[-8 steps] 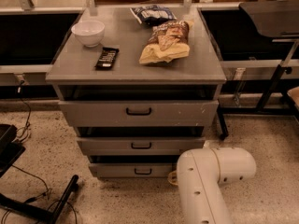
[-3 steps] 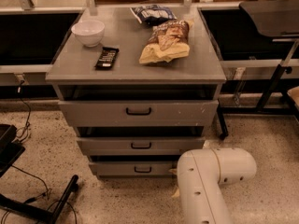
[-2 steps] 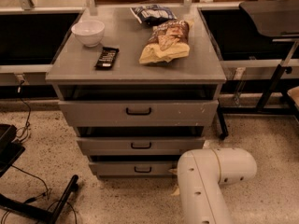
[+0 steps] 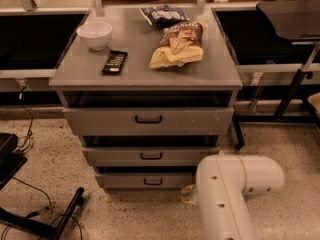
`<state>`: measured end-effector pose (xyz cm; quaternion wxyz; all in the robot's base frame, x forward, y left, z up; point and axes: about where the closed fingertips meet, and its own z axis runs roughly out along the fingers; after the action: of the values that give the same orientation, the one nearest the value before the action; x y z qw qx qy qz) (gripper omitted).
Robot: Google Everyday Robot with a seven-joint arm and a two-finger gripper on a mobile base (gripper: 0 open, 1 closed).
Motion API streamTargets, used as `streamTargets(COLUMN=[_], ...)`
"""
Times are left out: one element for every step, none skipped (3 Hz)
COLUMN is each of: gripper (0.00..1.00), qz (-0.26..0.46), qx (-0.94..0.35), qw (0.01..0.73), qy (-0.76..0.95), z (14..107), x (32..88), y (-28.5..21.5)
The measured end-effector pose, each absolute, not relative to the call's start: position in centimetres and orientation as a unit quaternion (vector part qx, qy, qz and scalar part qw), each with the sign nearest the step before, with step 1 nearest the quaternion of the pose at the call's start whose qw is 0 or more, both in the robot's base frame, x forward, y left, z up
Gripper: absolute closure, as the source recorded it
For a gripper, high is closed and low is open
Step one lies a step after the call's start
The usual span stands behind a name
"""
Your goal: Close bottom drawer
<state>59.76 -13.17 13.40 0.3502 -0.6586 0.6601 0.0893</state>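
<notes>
Grey cabinet (image 4: 150, 76) with three drawers, each front standing slightly out beneath a dark gap. The bottom drawer (image 4: 122, 180), lowest and narrowest, is sitting just above the speckled floor (image 4: 130, 215), its small black handle (image 4: 153, 182) facing forward. The gripper (image 4: 188, 195) is hanging low beside that drawer's right front corner, mostly hidden by the white arm (image 4: 235, 184); whether it is open or closed cannot be told. Floor is lying open before the drawer's left and middle; a black stand base (image 4: 55, 219) is occupying the lower left corner.
</notes>
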Motion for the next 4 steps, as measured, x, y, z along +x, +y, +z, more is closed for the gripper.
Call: streamTargets(gripper=[0.89,1.0,1.0,1.0], qz=[0.056,0.029,-0.005,-0.076], qx=[-0.656,-0.655,-0.692,-0.739], qw=[0.349,0.344,0.328,0.299], qy=[0.667,0.672,0.644,0.599], z=[18.4,24.6,31.3,38.8], x=[57.7,54.0,49.2,46.3], y=[-14.2,-16.0,-17.3,-20.0])
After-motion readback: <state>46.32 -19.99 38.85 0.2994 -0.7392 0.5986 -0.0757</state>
